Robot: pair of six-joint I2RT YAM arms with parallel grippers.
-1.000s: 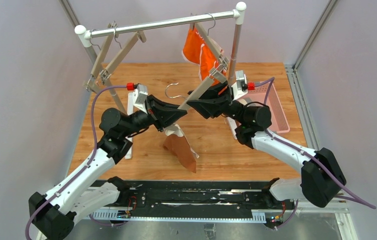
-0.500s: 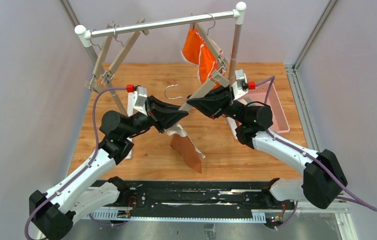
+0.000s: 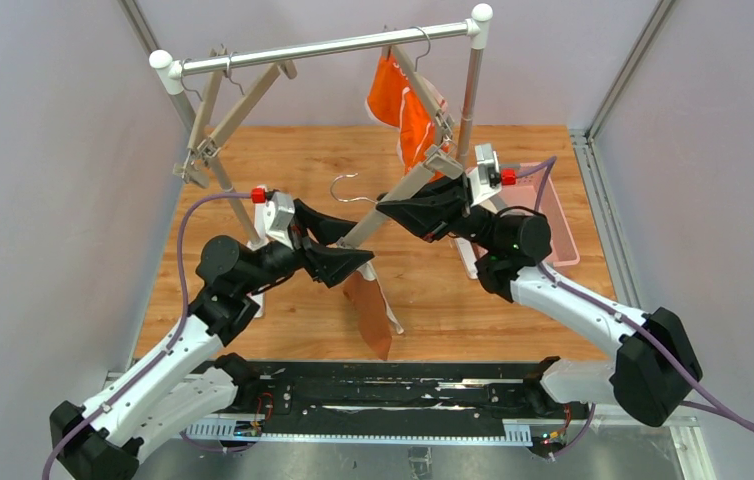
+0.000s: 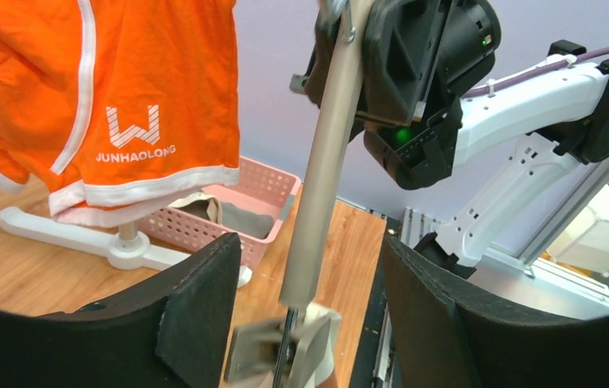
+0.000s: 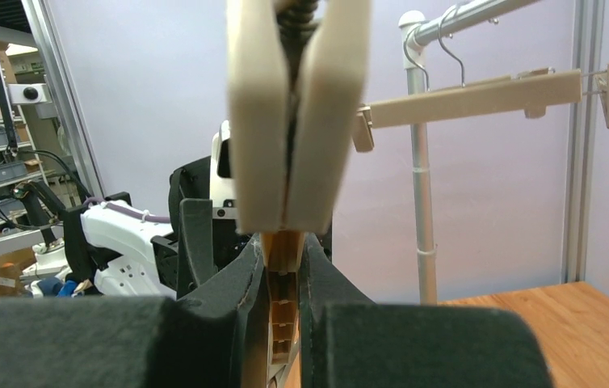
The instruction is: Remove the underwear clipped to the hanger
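**Reaching for the lower clip**

Left gripper [image 3: 345,262] has dropped along the tilted wooden hanger [image 3: 415,180]. Its jaws gape around the bottom clip [image 4: 285,352] and hold nothing. Rust-brown briefs [image 3: 373,315] still hang there, unreleased. Right gripper [image 3: 393,210] is clamped on the hanger. Orange briefs [image 3: 393,95] crowd close behind, and grey briefs [image 4: 245,218] lie in the pink basket [image 3: 558,215].

Left gripper [image 3: 358,246] drew back nearer; rust-brown briefs [image 3: 374,316] swung.
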